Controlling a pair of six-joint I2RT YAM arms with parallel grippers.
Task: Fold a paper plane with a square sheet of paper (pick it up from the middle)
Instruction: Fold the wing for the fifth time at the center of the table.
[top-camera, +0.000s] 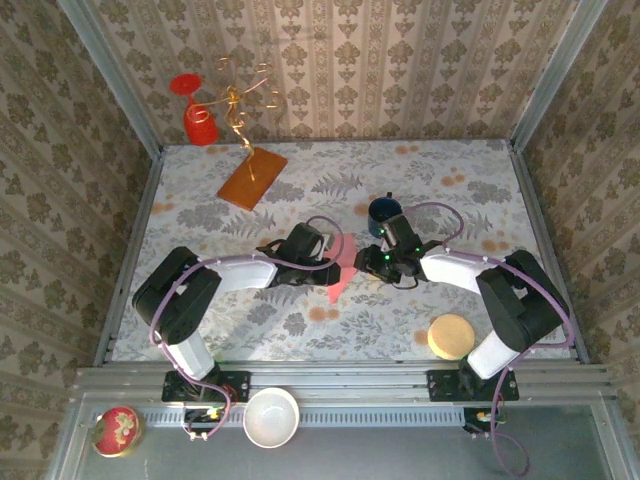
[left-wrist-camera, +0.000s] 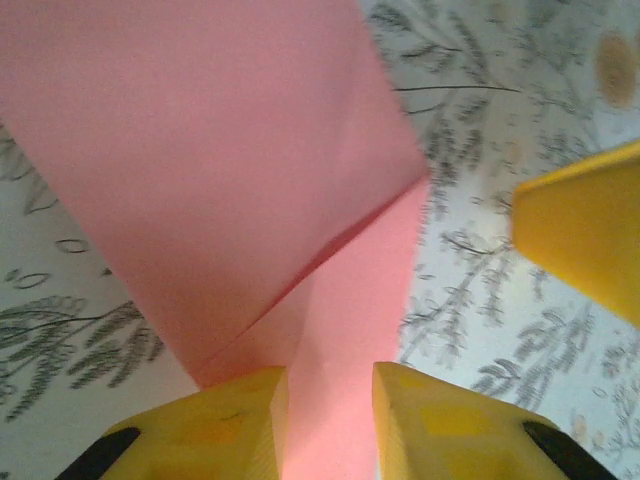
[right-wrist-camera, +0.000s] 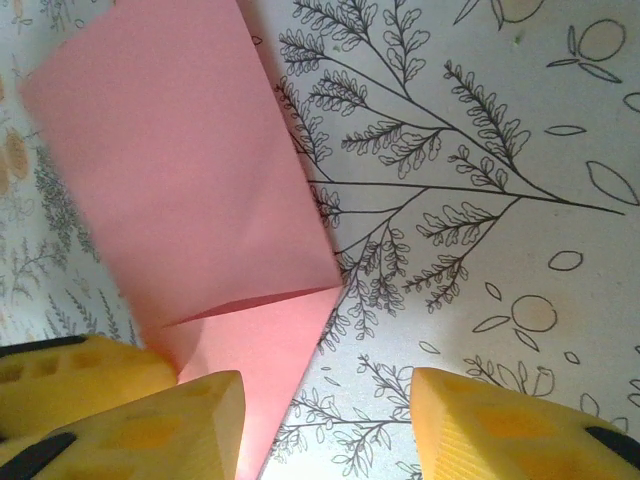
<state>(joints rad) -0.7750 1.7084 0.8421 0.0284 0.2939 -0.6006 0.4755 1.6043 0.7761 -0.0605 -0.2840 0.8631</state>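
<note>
Yellow fingertips of the left end effector (left-wrist-camera: 330, 425) sit closest to the lens. They are drawn to a narrow gap with pink showing right across it, and I cannot tell whether they pinch that pink or merely straddle it. It belongs to the sheet of paper (left-wrist-camera: 220, 150), which carries a diagonal crease where one flap laps over the layer beneath. The sheet is at mid-tabletop, between the two arms. From above it looks tipped up rather than lying flat, though I am not sure of that.

Just beyond it, the right end effector (right-wrist-camera: 328, 405) stands half open and holds nothing. The sheet's lower corner reaches in beside its left finger, while the other finger hangs over the bare floral tabletop (right-wrist-camera: 480, 150).

The sheet should be very light, thin and limp. A single pinch at a corner would probably let the rest droop or swing, and smooth pads could slide off it. A hard squeeze, or two arms pulling against each other, would likely crumple or tear it. The best hold seems to be near the middle, at the crease, where doubled layers give some stiffness.

Farther back, a dark blue mug (top-camera: 385, 210) stands just past the right wrist. An orange-brown board (top-camera: 252, 178) lies well apart toward the rear left.
</note>
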